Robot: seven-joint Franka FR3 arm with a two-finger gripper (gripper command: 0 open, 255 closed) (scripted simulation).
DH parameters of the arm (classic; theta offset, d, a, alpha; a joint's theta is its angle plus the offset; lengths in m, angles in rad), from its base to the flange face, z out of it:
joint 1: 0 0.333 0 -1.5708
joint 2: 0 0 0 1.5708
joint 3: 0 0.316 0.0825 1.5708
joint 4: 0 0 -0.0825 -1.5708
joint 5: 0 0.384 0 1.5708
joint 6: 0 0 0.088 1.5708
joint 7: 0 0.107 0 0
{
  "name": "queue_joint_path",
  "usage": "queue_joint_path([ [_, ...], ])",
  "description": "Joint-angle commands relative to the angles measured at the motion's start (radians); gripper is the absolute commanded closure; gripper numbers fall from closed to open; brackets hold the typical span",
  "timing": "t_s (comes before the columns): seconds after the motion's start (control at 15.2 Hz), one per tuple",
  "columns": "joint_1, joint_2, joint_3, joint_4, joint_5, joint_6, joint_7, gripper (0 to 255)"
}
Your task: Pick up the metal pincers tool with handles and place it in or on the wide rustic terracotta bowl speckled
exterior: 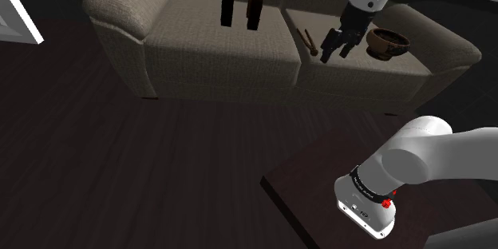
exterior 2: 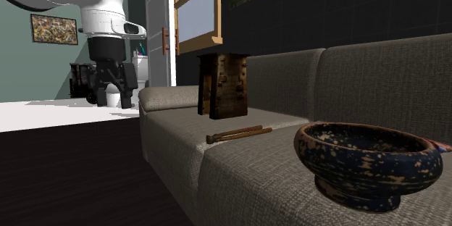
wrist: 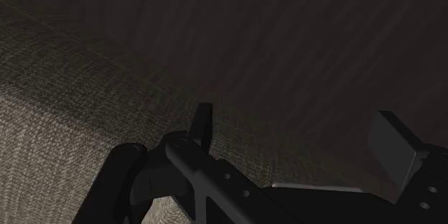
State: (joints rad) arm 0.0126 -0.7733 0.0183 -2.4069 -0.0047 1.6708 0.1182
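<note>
The pincers (exterior: 308,41) are a slim brown tool with two long handles, lying flat on the sofa seat (exterior: 231,44); the same pincers (exterior 2: 239,134) show in the second exterior view. The dark speckled bowl (exterior: 387,42) stands upright on the same seat, to the pincers' right in the shoulder view. Up close the bowl (exterior 2: 369,161) looks empty. My gripper (exterior: 334,56) hangs open between them in that view, holding nothing. From the side the gripper (exterior 2: 109,101) is off the sofa's front edge, apart from the tool. In the wrist view the gripper (wrist: 298,136) looks at the cushion edge and floor.
A dark wooden box-like object (exterior: 242,0) stands on the seat behind the pincers, also seen as the wooden object (exterior 2: 222,85). The sofa's armrest (exterior: 124,4) and backrest (exterior 2: 377,80) bound the seat. Dark floor (exterior: 120,160) lies in front; my stand (exterior: 319,187) is at lower right.
</note>
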Motion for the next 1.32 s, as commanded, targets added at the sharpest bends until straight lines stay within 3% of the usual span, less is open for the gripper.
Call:
queue_joint_path([
  [0.0, 0.0, 0.0, 0.0, 0.0, 0.0, 0.0, 0.0, 0],
  [0.59, -0.074, 0.322, -0.083, 0.183, -0.016, 0.132, 0.018, 0],
  [1.25, -0.138, 0.674, -0.178, 0.471, 0.024, 0.184, 0.021, 0],
])
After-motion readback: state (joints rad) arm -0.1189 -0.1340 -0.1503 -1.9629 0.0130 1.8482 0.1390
